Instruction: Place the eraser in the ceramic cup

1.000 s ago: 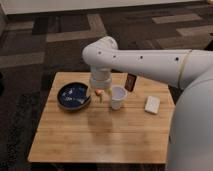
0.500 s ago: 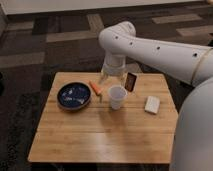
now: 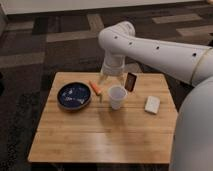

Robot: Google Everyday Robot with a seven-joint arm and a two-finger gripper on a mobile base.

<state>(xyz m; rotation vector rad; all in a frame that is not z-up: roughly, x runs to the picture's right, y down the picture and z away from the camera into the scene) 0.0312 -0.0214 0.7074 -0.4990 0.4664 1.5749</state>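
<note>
The white ceramic cup (image 3: 117, 96) stands upright near the middle of the wooden table (image 3: 100, 135). The dark reddish-brown eraser (image 3: 131, 81) stands on end on the table just behind and to the right of the cup, apart from it. My gripper (image 3: 112, 78) hangs from the white arm behind the cup, to the left of the eraser and above the table's back part. Nothing shows in its hold.
A dark blue bowl (image 3: 74, 96) sits left of the cup. A thin orange stick (image 3: 95, 88) lies between bowl and cup. A flat white block (image 3: 152, 104) lies to the right. The white arm (image 3: 160, 50) reaches in from the right. Dark carpet surrounds the table.
The arm has risen and swung right and back, away from above the orange stick, which now shows fully. The eraser, cup and bowl have not moved.
</note>
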